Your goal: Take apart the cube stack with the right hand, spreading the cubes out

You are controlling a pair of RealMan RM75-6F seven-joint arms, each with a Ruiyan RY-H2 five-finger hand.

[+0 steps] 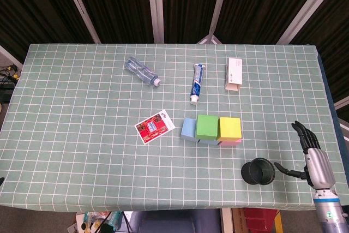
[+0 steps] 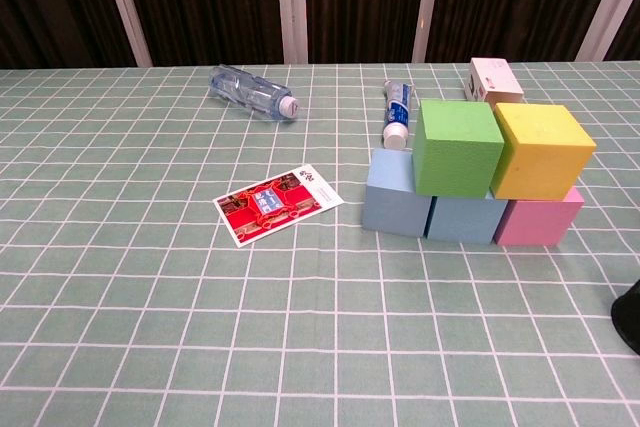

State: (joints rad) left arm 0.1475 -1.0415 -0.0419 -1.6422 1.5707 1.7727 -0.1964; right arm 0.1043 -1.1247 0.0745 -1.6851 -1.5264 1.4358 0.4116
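Cube stack sits near the mid of the green checked tablecloth table (image 1: 82, 135), untouched: bottom row of three soft cubes touching side by side, light blue cube (image 2: 397, 194) at one end, second light blue cube (image 2: 465, 217) in the mid, pink cube (image 2: 540, 219) at the other end. On top, green cube (image 2: 458, 146) & yellow cube (image 2: 541, 150), each resting across the seam of two below, prob. so the top ones stay steady. Right hand (image 1: 312, 155) well apart from the stack, out toward the pink-cube side near the table edge, holding nothing, fingers spread apart & pointing away from the robot, thumb poking toward the black round cup (image 1: 258, 171) just beside it. Seems ready to reach, not gripping yet. Left hand not seen in either view. Behind the stack, away from the robot: blue & white toothpaste tube (image 1: 196, 83), small white box (image 1: 235, 73), & further off a clear plastic bottle (image 1: 142, 71) on its side. Red & white card (image 1: 155, 126) flat beside the blue end of the stack. Likely first pick: yellow cube, since closest to the right hand & on top. Cup in the way a bit, so could get knocked.
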